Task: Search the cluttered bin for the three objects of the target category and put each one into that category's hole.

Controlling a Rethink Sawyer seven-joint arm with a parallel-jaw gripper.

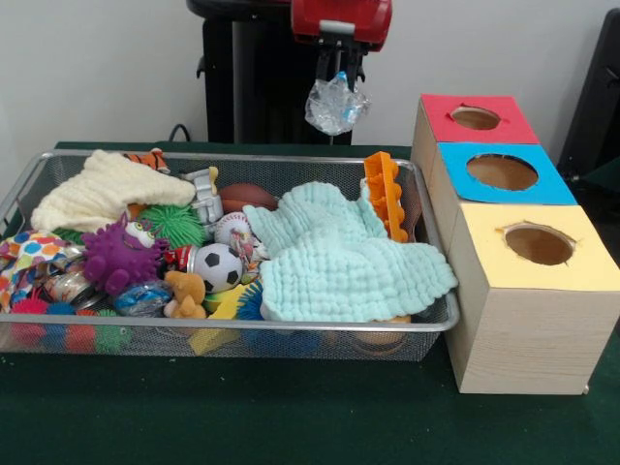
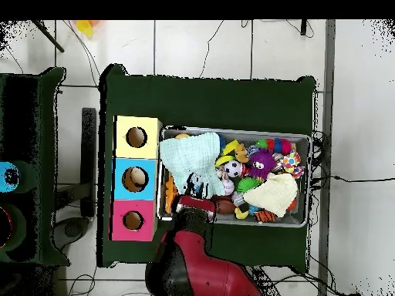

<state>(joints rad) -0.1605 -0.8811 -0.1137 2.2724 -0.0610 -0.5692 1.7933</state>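
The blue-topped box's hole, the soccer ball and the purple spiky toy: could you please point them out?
hole (image 1: pixel 502 172), front view, its middle.
soccer ball (image 1: pixel 217 266), front view, its face.
purple spiky toy (image 1: pixel 120 257), front view, its body.

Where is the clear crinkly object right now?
In the front view, the clear crinkly object hangs from the tool above the bin's far rim, left of the red-topped box.

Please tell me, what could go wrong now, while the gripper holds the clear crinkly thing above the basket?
1. The gripper holds the clear crinkly thing only by its top, high over the basket's far rim. It may slip and drop outside or back into the clutter.
2. The blue hole lies between the red hole and yellow hole, all close together. A small aiming error may send it into the wrong one.
3. The thing looks soft and wide, so it may catch on the hole's edge.
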